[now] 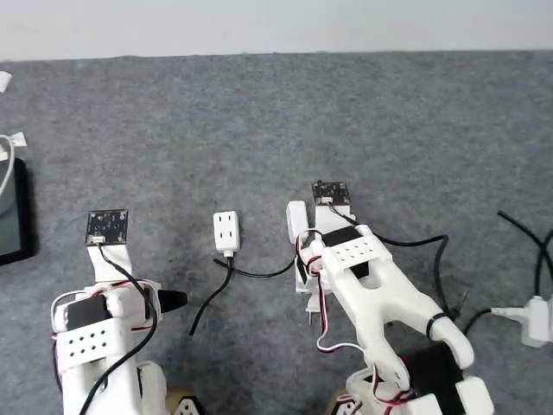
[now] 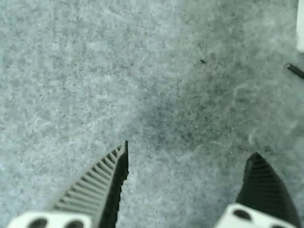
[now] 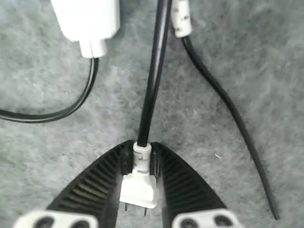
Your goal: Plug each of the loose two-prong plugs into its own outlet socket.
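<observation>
My right gripper (image 3: 140, 147) is shut on a white two-prong plug (image 3: 138, 187). The plug's prongs point back toward the wrist, and its black cable (image 3: 154, 71) runs out ahead over the carpet. Just beyond it lies a small white outlet block (image 3: 88, 19), which in the high view sits between the two arms as a white outlet block (image 1: 226, 232). The right gripper (image 1: 301, 259) is just to the right of that block. My left gripper (image 2: 190, 149) hangs open over bare grey carpet with nothing between its fingers (image 2: 107, 185). In the high view the left gripper (image 1: 164, 303) is at the lower left.
A second white connector (image 3: 180, 19) with its own black cable (image 3: 228, 104) lies beside the held cable. Another white plug piece with cables (image 1: 537, 320) rests at the far right. A dark tablet-like device (image 1: 13, 212) lies at the left edge. Grey carpet (image 1: 276, 121) covers the table.
</observation>
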You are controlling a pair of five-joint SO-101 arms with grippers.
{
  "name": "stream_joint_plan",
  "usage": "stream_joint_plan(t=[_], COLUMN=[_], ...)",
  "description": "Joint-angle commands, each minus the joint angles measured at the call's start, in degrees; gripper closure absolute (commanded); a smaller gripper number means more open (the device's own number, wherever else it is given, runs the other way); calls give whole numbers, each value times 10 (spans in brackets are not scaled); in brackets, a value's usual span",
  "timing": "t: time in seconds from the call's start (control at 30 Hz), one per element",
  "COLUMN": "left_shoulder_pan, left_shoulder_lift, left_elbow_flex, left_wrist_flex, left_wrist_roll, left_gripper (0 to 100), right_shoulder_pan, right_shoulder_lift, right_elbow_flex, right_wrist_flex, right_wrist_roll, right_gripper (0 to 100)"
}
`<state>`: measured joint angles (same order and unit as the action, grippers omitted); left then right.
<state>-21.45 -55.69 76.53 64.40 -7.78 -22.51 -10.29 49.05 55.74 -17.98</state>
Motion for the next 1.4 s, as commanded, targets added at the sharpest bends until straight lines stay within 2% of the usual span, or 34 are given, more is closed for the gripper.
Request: stream_joint_plan(t=[0.0, 0.17, 0.4, 0.47, 0.6, 0.67, 0.83, 1.07, 1.2, 1.37], left_shoulder_pan=[5, 15, 37, 51, 97, 118, 150, 156, 175, 173], left_shoulder_lift=[-8, -7, -5, -5, 40, 86, 171, 151, 119, 37], left_elbow_flex=[-3, 4, 4, 5, 5, -7, -44, -36, -19, 13], left_wrist_flex=[-14, -25, -26, -28, -48, -51, -12, -10, -4, 8], left_wrist_roll=[-15, -16, -16, -17, -49, -84, -189, -205, -206, -220], left_gripper=[687, 687, 700, 758, 939, 955, 930, 927, 927, 927], right_shoulder_pan=[1, -4, -29, -59, -149, -193, -260, -319, -327, -327], right_shoulder_lift=[-5, -44, -249, -311, -406, -427, -415, -340, -289, -267], right_elbow_flex=[-25, -64, -125, -130, -133, -134, -125, -91, -66, -68], right_wrist_flex=[0, 75, 181, 191, 189, 182, 130, 75, 15, 4], right_wrist_roll=[14, 19, 75, 105, 149, 161, 164, 153, 134, 131], right_gripper=[991, 991, 991, 991, 991, 991, 991, 991, 991, 991])
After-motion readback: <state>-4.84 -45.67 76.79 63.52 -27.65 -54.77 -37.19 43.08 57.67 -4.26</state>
